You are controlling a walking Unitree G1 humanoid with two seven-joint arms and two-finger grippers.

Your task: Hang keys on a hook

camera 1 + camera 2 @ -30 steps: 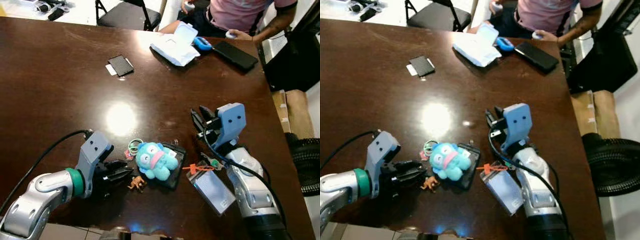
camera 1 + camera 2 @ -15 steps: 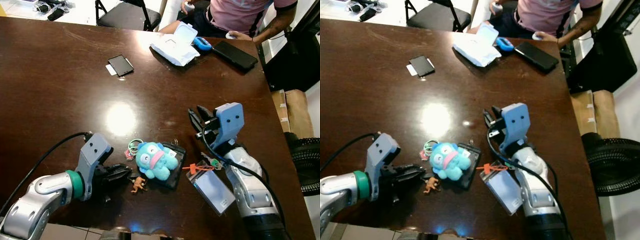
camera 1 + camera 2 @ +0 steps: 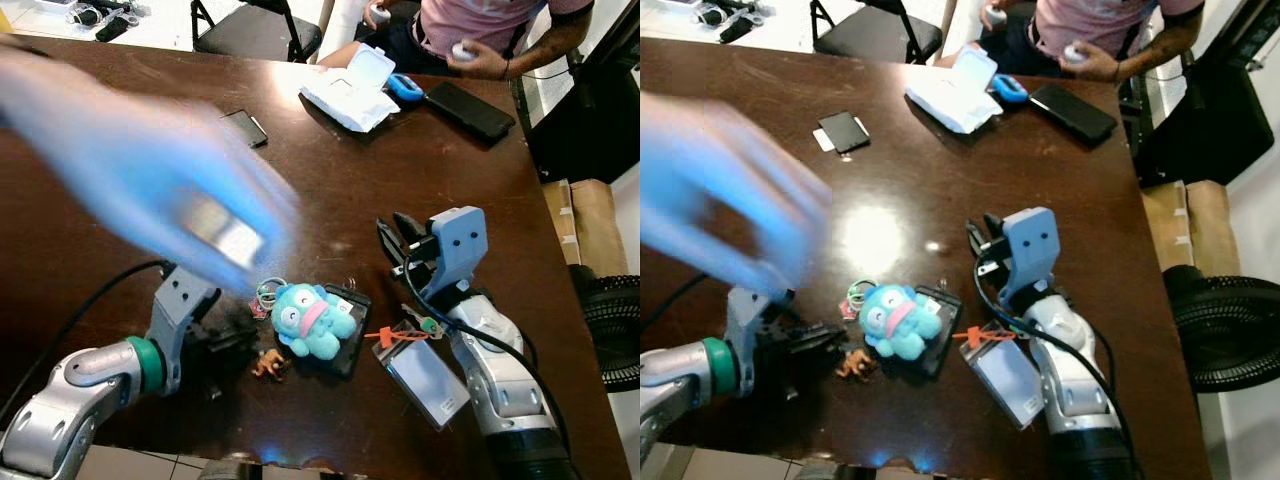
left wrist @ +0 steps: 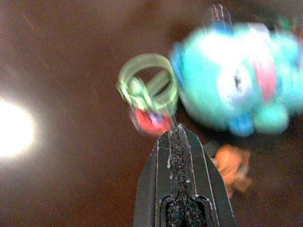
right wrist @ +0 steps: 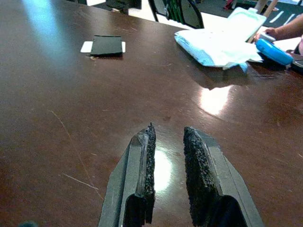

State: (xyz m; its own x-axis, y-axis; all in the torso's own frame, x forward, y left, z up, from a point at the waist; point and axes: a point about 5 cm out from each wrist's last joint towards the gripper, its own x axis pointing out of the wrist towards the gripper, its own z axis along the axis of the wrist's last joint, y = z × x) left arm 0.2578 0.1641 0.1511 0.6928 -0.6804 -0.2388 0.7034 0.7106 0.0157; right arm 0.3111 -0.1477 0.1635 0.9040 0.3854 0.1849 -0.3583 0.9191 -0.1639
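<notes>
Approach step: left pincer [image 4: 176,133] clenched (nothing held) beside the plush keychain [image 3: 310,320]; opening needed next. Right pincer [image 5: 166,137] released, idle.

We see a blurred blue shape [image 3: 150,160] sweeping over the worktop [image 3: 330,190]; our left gripper [image 3: 232,345] sits beside the turquoise plush keychain [image 3: 312,320].

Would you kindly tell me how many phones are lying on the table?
1: a black phone at the table's far right edge, by the seated person. More may be hidden behind the blue blur.
</notes>
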